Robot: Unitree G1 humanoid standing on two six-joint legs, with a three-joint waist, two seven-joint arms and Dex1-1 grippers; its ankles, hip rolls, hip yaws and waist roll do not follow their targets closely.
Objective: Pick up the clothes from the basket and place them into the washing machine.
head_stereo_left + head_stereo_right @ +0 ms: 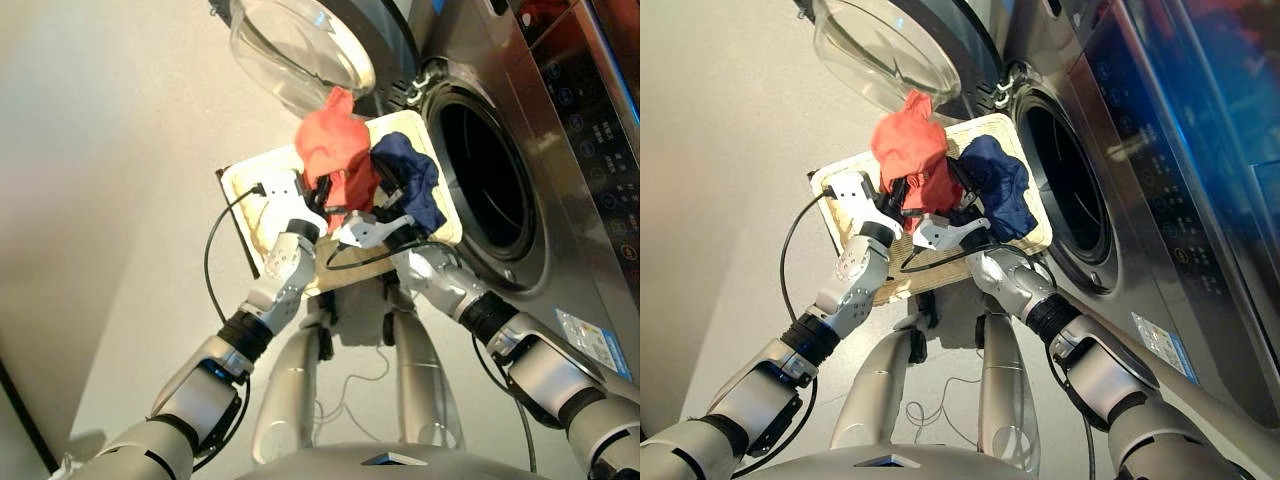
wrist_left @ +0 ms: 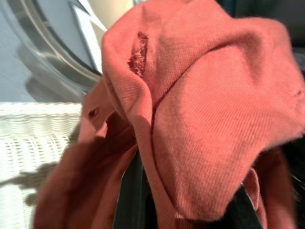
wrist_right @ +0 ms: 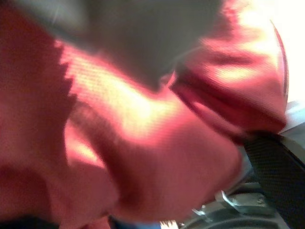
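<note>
An orange-red garment (image 1: 335, 150) hangs bunched above the cream wicker basket (image 1: 232, 180), and my left gripper (image 1: 318, 195) is shut on its lower part. In the left wrist view the same cloth (image 2: 200, 119) drapes over the dark fingers (image 2: 128, 200). A navy blue garment (image 1: 412, 178) lies heaped just to its right, on the basket's end nearest the washing machine (image 1: 560, 130). My right gripper (image 1: 393, 205) reaches in between the two garments, and red cloth (image 3: 143, 133) fills its wrist view. The drum hole (image 1: 490, 185) is open and dark.
The machine's round glass door (image 1: 300, 45) stands swung open just beyond the basket, close behind the raised orange-red garment. Black cables loop from both wrists over the basket's near edge. Pale floor (image 1: 110, 200) lies to the left.
</note>
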